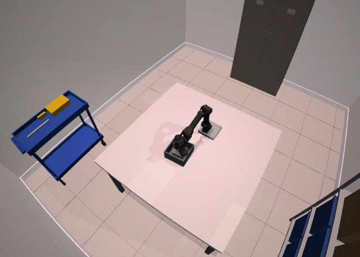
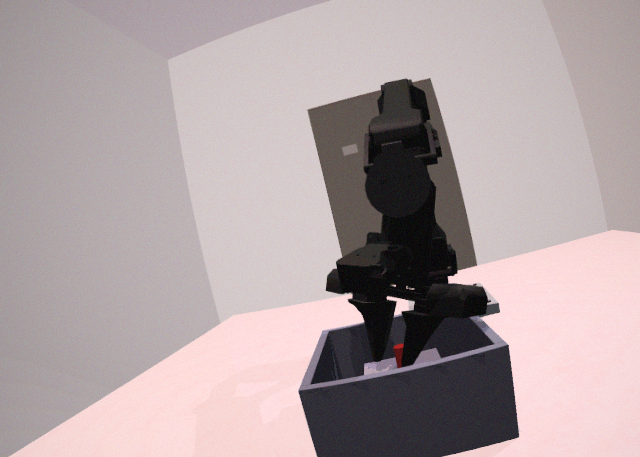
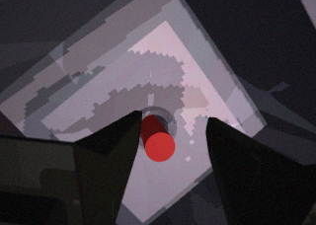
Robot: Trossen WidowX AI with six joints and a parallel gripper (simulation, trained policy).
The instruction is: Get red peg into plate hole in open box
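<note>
The red peg (image 2: 399, 355) (image 3: 160, 147) stands inside the dark, open-topped box (image 1: 174, 159) (image 2: 413, 416) (image 3: 237, 33), its lower end at the ringed hole (image 3: 171, 127) in the pale plate (image 2: 429, 356) (image 3: 158, 195). It looks slightly tilted in the wrist view, and dark hole shows beside it. How deep it sits cannot be told. My gripper (image 1: 181, 153) (image 2: 392, 362) (image 3: 174, 121) is open inside the box, with fingers on both sides of the peg. The left finger in the wrist view is very close to the peg; a clear gap separates the right one.
The box walls stand around the fingers. The arm's base plate (image 1: 215, 131) lies behind the box on the pale table (image 1: 220, 175). A blue cart (image 1: 65, 152) with yellow blocks stands off to the left, and a dark cabinet (image 1: 270, 45) stands at the back.
</note>
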